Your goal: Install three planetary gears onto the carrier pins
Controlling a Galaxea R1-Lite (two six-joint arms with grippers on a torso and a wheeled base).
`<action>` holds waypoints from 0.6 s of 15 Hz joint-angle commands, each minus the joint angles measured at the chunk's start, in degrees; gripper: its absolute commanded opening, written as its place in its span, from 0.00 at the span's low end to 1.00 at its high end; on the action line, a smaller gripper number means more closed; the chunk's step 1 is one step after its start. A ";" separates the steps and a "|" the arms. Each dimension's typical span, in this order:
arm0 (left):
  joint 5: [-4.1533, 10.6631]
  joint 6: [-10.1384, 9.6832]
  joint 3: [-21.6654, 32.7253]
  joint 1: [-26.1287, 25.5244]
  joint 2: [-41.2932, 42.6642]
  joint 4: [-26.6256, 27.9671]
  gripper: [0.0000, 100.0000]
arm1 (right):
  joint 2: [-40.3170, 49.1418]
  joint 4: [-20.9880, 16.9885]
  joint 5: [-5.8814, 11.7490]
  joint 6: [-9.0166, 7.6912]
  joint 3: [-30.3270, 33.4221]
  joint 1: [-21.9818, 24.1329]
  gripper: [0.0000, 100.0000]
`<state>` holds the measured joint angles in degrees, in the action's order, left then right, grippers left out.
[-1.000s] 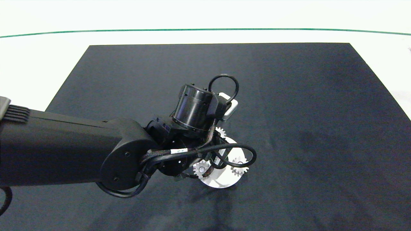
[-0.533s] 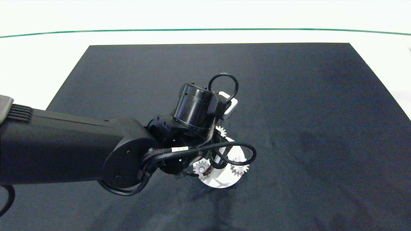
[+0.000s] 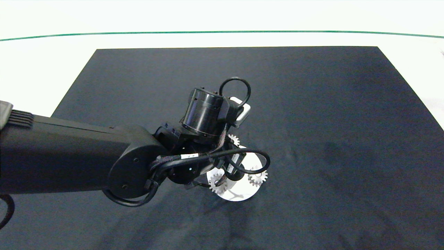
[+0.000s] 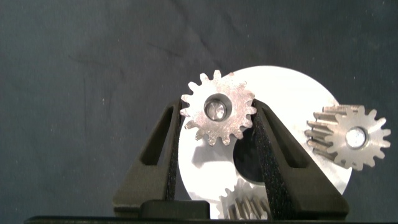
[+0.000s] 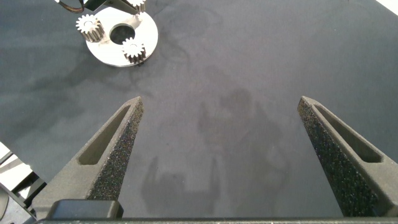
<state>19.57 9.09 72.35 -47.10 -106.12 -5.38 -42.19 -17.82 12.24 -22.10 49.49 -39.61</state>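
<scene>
Left gripper (image 4: 217, 121), our wrist bent down over the white disc (image 4: 292, 93), clamps a planetary gear (image 4: 217, 115) at its 12 o'clock; right gripper (image 5: 221, 134) gapes wide, parked.

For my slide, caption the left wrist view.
Left pincer straddling a planetary gear on the white carrier disc, two more gears alongside.

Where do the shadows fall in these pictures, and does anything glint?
Head view: the left arm's soft shadow spreads over the mat beside the white disc. Left wrist view: the gear between the left gripper fingers shades the disc, its centre glinting. Right wrist view: the open right gripper throws a faint shadow on the mat.
</scene>
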 commanded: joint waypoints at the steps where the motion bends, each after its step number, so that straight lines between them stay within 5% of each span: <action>1: 0.12 -0.04 -0.72 -0.36 0.39 -0.16 0.10 | -0.08 -0.11 0.07 -0.13 -0.10 -0.03 1.00; 2: 0.12 -0.13 -0.63 -0.36 0.30 -0.25 1.00 | -0.17 -0.11 0.07 -0.13 -0.10 -0.03 1.00; 9: 0.12 -0.13 -0.72 -0.36 0.56 -0.34 1.00 | -0.17 -0.11 0.07 -0.49 -0.10 -0.03 1.00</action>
<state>19.54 8.90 71.63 -47.48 -105.68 -5.69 -42.25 -17.82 12.24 -22.38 49.38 -39.61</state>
